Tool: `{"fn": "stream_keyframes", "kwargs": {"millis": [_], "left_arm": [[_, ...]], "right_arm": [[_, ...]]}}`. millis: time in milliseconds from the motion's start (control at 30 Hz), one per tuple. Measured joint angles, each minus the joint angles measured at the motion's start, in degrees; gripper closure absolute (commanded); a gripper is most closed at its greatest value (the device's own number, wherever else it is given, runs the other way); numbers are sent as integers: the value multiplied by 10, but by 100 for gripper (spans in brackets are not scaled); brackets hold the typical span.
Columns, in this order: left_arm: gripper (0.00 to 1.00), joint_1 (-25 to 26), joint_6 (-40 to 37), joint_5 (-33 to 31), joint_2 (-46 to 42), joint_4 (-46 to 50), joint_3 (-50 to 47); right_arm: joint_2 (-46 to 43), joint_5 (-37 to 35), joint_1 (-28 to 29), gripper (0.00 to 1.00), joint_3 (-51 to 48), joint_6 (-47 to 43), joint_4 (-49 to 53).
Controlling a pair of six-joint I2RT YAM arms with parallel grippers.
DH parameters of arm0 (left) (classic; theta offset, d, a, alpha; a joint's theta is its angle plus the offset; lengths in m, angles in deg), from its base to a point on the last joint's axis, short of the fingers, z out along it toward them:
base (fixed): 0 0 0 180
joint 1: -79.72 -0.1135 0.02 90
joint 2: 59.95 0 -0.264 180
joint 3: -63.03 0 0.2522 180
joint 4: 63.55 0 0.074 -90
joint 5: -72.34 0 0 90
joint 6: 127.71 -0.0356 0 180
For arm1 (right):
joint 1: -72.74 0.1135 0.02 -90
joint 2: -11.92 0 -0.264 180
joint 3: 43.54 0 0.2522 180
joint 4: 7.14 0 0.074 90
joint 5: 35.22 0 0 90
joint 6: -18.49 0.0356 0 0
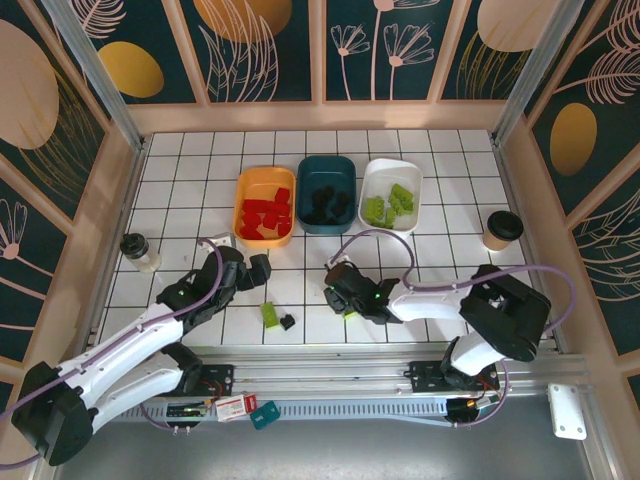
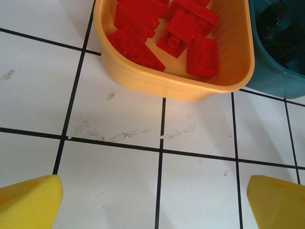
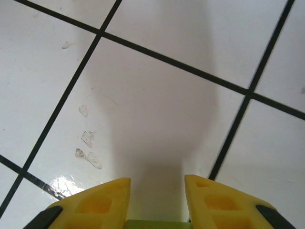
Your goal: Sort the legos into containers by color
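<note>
Our right claw (image 3: 157, 193) stands narrow, its yellow fingers (image 3: 102, 202) drawn in on a sliver of lime green brick (image 3: 157, 223) at the bottom edge of the right wrist frame. From above, a spot of the same green shows under that claw, lower centre, low on the bench (image 1: 450, 160). We judge the brick pinched, though little of it shows. Our left claw (image 2: 153, 193) stands wide with nothing between its tips, over bare tile just below the orange tub (image 2: 181, 88), which holds the red bricks (image 2: 183, 26).

From above, the tubs sit in a row at upper centre: orange at left, the teal tub (image 1: 327, 170) with black pieces in the middle, the white tub (image 1: 410, 172) with greens at right. Lower centre-left, a loose green brick (image 1: 270, 315) lies just beside a black brick (image 1: 288, 322).

We expect these bricks to be light, stiff and glossy. They will not give under the fingers, but they can twist or pop free if caught by a corner. The best hold is square across two flat side walls at mid-length, clear of the studs
</note>
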Motion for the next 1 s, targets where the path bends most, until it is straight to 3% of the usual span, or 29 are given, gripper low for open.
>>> {"fn": "stream_keyframes", "kwargs": {"millis": [200,333,633,700,767,833,1000], "left_arm": [[1,0,0,10,16,0,0],[1,0,0,20,34,0,0],[1,0,7,41,72,0,0],[1,0,9,48,76,-2,0],[1,0,9,54,79,-7,0],[3,0,9,59,83,-14,0],[11,1,9,80,110,-30,-1]], "right_arm": [[-90,21,-81,84,7,-19,6],[-100,29,-165,83,56,-51,4],[48,33,-349,82,184,-90,-52],[91,39,-375,73,210,-91,-56],[132,48,-395,53,238,-91,-56],[165,58,-407,42,265,-97,-56],[179,73,-407,37,284,-95,-58]]}}
